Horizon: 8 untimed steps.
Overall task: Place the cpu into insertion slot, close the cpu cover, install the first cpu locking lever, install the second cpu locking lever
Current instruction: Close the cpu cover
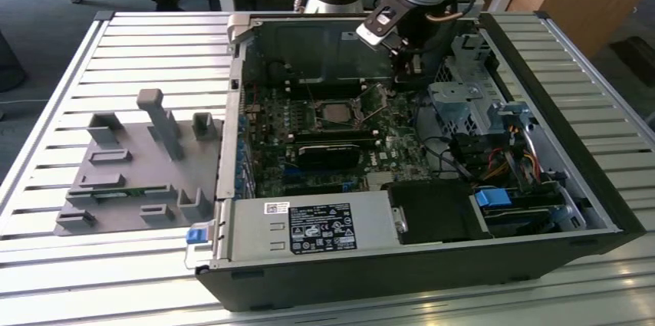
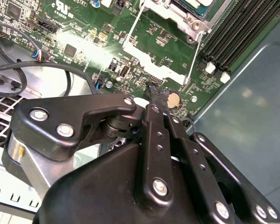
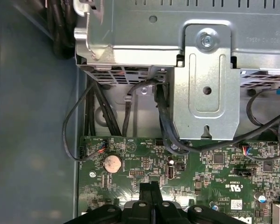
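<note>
The end effector (image 1: 407,67) hangs inside the open computer case (image 1: 409,284), near its back wall. In the exterior view its tips are lost against the dark parts behind them. In both wrist views the fingertips (image 3: 150,189) are pressed together with nothing between them, poised just above the motherboard (image 2: 79,28) beside a round coin cell (image 3: 113,163). I cannot tell whether they touch the board.

The cpu (image 1: 336,114) lies in the insertion slot (image 1: 318,103) at the middle of the board, well apart from the end effector. In the second wrist view the frame edge cuts off this socket, leaving one corner of the chip (image 2: 196,3) and part of the silvery cpu cover (image 2: 175,13) around it. I cannot tell whether the cover lies fully flat. A wire lever (image 2: 136,22) and the other wire lever (image 2: 194,55) run out from the socket over the board, and it is hard to tell whether either is hooked down. Long black memory slots (image 2: 238,23) lie beside the socket.

The case rests on a slatted counter (image 1: 92,272). Besides the board it holds a labelled power supply (image 1: 307,226) at its near edge, a metal drive cage (image 3: 205,84) and a tangle of dark cables (image 3: 91,112) that runs behind the cage and out of sight.

On the counter at the exterior view's left sits a grey fixture tray (image 1: 123,138) with upright posts and shallow pockets. One pocket holds a small greenish piece (image 1: 110,194) too small to make out.
</note>
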Tool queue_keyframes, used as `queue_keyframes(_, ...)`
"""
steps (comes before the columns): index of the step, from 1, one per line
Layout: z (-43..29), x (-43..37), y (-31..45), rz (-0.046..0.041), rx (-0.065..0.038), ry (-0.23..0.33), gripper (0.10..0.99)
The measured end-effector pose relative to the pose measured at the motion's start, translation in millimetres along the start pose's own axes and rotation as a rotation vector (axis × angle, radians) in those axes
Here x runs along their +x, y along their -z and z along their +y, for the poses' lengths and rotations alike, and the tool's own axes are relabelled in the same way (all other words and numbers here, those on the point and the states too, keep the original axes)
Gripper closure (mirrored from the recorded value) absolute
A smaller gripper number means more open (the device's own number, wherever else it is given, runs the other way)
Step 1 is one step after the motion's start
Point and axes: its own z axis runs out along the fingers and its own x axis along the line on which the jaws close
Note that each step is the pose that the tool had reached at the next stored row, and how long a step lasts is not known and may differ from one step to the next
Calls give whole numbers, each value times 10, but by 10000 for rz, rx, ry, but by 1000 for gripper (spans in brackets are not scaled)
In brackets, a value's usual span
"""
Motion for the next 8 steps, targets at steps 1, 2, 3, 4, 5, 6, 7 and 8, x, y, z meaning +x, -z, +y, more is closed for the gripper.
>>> queue_keyframes(1,0,-4,-2,0,0,0,980)
queue_keyframes(2,0,-9,-3,-2,0,0,980)
queue_keyframes(3,0,-13,-4,-4,1,0,980)
queue_keyframes(4,0,-18,-5,-5,0,0,980)
queue_keyframes(5,0,-24,-6,-8,1,0,980)
queue_keyframes(6,0,-31,-7,-9,0,1,980)
queue_keyframes(7,0,-38,-9,-9,0,1,980)
queue_keyframes(8,0,-45,-11,-9,0,0,980)
